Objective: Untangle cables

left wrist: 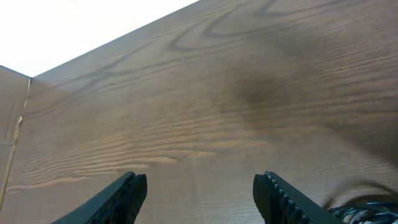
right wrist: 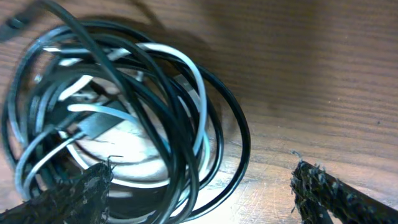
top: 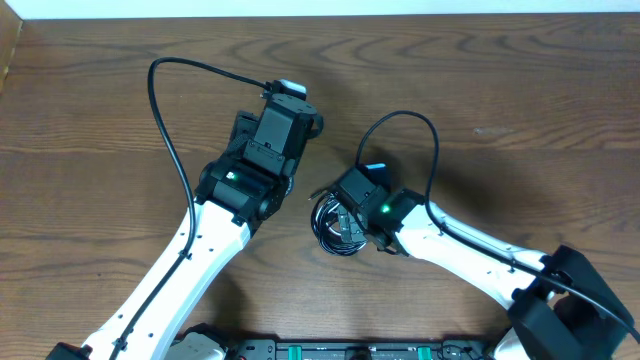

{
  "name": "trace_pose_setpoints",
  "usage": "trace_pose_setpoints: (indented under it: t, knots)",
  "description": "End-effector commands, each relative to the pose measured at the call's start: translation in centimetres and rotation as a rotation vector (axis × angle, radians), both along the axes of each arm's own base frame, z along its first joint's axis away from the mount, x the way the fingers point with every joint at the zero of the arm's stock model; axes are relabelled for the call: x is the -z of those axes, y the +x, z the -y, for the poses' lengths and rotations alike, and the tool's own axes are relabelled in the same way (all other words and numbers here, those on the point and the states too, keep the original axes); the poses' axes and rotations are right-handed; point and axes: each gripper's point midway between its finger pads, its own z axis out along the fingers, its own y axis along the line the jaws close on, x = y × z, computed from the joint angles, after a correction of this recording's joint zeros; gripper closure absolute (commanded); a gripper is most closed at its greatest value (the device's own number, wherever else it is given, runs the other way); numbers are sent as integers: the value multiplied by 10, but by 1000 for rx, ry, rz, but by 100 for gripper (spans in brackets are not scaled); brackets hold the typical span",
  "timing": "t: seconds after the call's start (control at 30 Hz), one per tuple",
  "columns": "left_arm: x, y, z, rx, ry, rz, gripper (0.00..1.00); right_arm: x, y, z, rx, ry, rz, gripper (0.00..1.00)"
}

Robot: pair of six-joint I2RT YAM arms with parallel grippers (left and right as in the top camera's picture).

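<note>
The cables (top: 338,225) lie as one tangled coil of black and white cords on the wooden table, just left of my right gripper's head. In the right wrist view the coil (right wrist: 130,118) fills the left and middle. My right gripper (right wrist: 202,186) is open, its fingers straddling the coil's near edge, low over the table. My left gripper (left wrist: 199,193) is open and empty above bare wood, up and to the left of the coil. A bit of the coil (left wrist: 367,211) shows at the bottom right of the left wrist view.
The wooden table (top: 520,110) stretches in all directions. A thick black arm wire (top: 165,120) loops from the left arm, another (top: 425,135) from the right arm. The table's left edge and a cardboard panel (left wrist: 9,118) show in the left wrist view.
</note>
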Motion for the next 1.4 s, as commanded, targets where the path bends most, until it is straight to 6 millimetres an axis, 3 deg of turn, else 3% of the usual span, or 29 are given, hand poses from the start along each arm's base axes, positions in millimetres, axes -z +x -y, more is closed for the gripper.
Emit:
trace_pose_setpoints:
  t: [0.0,0.13,0.2,0.37,0.47,0.9,0.97,1.07,1.37]
  knots:
    - [-2,0,-1,-14,-17,5,39,10,-4,8,37,-32,-8,15]
    - [-1,0,-1,-14,-15,2,39,11,-6,10,44,-35,-12,35]
    - [-2,0,-1,-14,-16,2,39,11,-5,9,45,-33,-10,52]
    - [-2,0,-1,-14,-15,2,39,11,-5,9,44,-34,-9,85]
    - [-2,0,-1,-14,-15,2,39,11,-5,9,44,-34,-9,97]
    - [-1,-1,-1,-14,-13,-2,39,11,-4,10,46,-38,-3,98]
    - [0,-1,-1,-14,-12,-4,38,11,-4,10,46,-38,-4,78]
    - [0,-1,-1,-14,-12,-4,38,11,-4,10,46,-39,-4,67]
    - [0,-1,-1,-14,-12,-4,38,13,-5,11,46,-39,-5,75]
